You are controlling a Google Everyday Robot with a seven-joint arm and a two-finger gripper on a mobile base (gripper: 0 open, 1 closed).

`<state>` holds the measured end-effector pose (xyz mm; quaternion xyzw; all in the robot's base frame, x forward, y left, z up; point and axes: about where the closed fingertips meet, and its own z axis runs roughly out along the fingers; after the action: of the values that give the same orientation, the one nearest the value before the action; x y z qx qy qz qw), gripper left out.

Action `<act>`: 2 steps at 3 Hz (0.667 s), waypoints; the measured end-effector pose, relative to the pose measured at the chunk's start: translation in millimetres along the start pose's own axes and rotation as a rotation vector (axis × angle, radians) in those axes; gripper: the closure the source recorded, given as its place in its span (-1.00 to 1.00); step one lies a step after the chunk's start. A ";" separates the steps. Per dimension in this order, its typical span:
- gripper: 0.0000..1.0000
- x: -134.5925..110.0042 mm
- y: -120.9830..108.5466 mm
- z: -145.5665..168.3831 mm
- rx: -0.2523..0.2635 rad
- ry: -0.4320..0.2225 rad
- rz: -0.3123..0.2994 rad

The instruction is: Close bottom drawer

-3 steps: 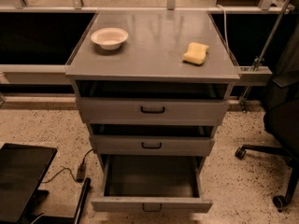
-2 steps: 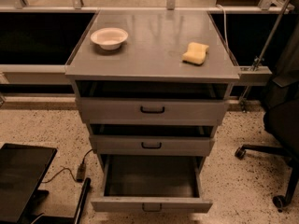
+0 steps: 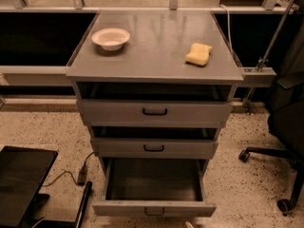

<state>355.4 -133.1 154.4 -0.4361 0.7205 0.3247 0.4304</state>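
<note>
The grey metal cabinet stands in the middle of the camera view. Its bottom drawer is pulled far out, showing an empty dark inside, with a small dark handle on its slim front panel. The middle drawer and the top drawer each stand out a little. My gripper is not in view.
A white bowl and a yellow sponge lie on the cabinet top. A black office chair stands at the right. A flat black object, a black rod and a cable are on the speckled floor at the lower left.
</note>
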 end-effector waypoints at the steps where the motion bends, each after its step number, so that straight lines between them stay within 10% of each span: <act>1: -1.00 0.0 -0.2 -0.2 0.000 0.000 0.000; 2: -1.00 16.7 -26.9 -4.5 0.042 0.025 0.024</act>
<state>374.1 -153.8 138.7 -0.4223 0.7377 0.3091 0.4266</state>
